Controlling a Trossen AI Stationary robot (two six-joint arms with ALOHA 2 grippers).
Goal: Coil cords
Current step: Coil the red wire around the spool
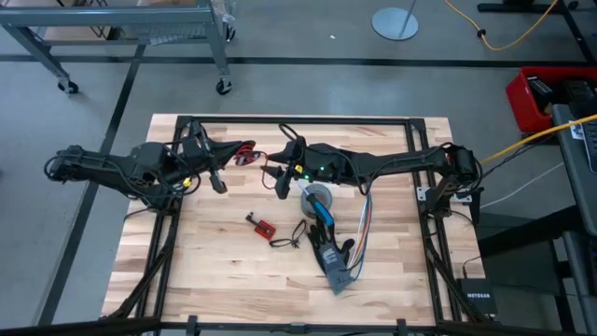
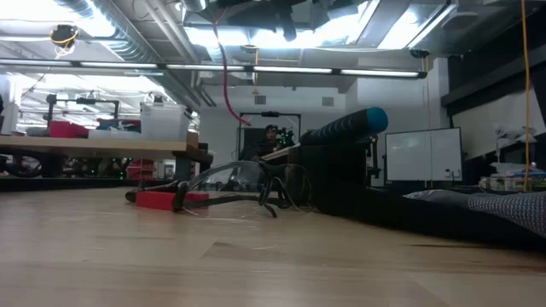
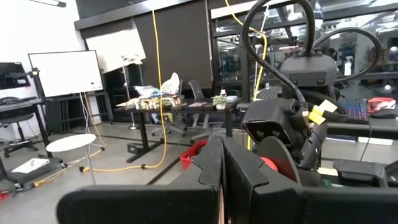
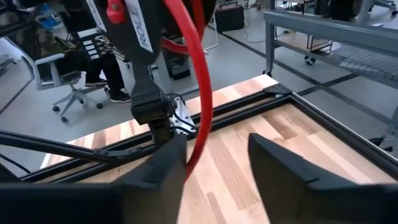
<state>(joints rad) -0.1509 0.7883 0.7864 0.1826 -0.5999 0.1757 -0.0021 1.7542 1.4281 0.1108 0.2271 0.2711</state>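
The cord [image 1: 246, 157], red with black parts, hangs in the air between my two grippers over the table's far middle. In the right wrist view it is a red strand [image 4: 200, 93] curving down, and in the low view a red line [image 2: 225, 85]. My left gripper [image 1: 233, 156] is shut [image 3: 222, 149]. It also shows in the right wrist view [image 4: 155, 115], at the cord's bundled part. My right gripper [image 1: 275, 172] is open [image 4: 217, 155], with the red strand passing between its fingers, close to one finger. My left gripper is shut at the cord's bundled part, pinched between its two fingers; the bundle is lifted clear of the table. The cord runs off slack in a loop. My right gripper has the red strand close along the inner side of one finger [image 4: 177, 155]; whether it touches, I cannot tell.
A grey tape roll [image 1: 317, 198], a blue-handled tool [image 1: 322, 213], multicoloured ribbon wires [image 1: 362, 224] and a grey flat object [image 1: 334, 268] lie at the centre right. A small red board [image 1: 264, 225] with a short black wire [image 1: 284, 239] lies mid-table. A black frame [image 1: 298, 121] edges the table.
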